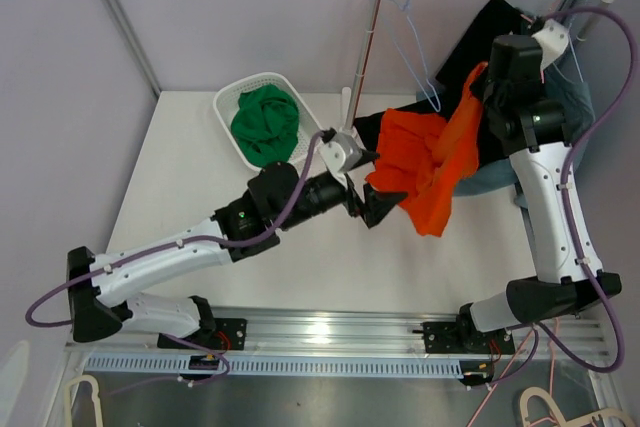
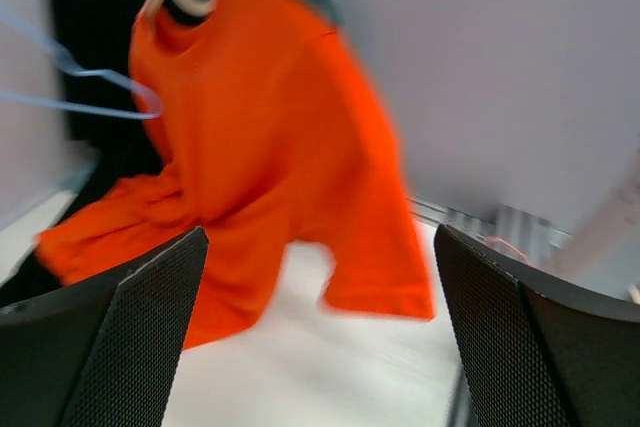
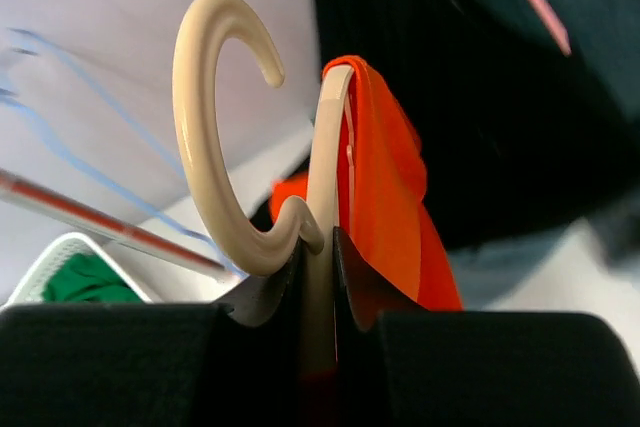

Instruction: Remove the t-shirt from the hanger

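Between clamped right fingers (image 3: 150, 367), smooth cream hook-topped hanger (image 3: 200, 147) under orange t-shirt (image 3: 385, 177); left fingers (image 2: 120, 347) apart.

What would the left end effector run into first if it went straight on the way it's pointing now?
Most likely the orange fabric t-shirt, hanging dead ahead between the open fingers of the left end effector in its wrist view. The gap to it is unclear; that picture is blurred.
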Action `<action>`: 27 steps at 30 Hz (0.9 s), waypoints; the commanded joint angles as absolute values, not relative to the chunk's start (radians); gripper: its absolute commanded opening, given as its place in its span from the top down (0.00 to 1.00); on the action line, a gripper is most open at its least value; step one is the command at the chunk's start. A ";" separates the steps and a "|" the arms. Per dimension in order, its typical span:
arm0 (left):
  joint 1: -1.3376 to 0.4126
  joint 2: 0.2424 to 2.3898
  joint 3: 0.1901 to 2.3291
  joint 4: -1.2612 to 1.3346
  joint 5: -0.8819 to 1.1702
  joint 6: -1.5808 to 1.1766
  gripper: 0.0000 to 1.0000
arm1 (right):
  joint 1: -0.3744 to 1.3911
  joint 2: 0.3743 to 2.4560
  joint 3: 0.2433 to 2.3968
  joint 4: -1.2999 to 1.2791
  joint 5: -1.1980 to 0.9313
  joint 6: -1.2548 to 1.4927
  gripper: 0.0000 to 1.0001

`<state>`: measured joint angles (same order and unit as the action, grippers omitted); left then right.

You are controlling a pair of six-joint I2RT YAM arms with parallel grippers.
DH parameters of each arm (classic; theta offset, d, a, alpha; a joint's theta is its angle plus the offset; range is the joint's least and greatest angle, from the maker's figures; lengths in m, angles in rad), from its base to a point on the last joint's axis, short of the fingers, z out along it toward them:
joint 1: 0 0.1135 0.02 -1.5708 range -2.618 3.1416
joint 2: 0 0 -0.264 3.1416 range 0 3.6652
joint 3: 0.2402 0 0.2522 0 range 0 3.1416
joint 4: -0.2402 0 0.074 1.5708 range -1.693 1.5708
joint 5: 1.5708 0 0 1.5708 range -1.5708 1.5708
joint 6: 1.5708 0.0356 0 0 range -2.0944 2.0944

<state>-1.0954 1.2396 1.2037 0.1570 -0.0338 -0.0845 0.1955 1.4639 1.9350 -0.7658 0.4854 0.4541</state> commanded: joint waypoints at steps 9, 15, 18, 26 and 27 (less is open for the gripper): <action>-1.207 1.376 1.052 0.512 0.144 -0.037 0.00 | 0.287 1.375 1.741 -0.870 0.704 0.790 1.00; -1.207 1.544 1.198 0.435 0.046 -0.057 0.01 | 0.307 1.335 1.727 -0.871 0.672 0.802 1.00; -1.206 1.673 1.385 0.278 -0.034 -0.045 0.96 | 0.310 1.319 1.723 -0.856 0.657 0.792 1.00; -1.373 1.421 1.002 0.635 -0.103 0.102 1.00 | 0.174 1.472 1.845 -0.922 0.545 0.726 1.00; -1.441 1.355 0.950 0.650 -0.165 0.119 1.00 | 0.146 1.500 1.892 -0.961 0.504 0.718 1.00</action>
<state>-1.2812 1.5074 1.0367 0.4515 -0.0963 -0.0181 0.2443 1.4063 1.8229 -0.9131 0.5659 0.7090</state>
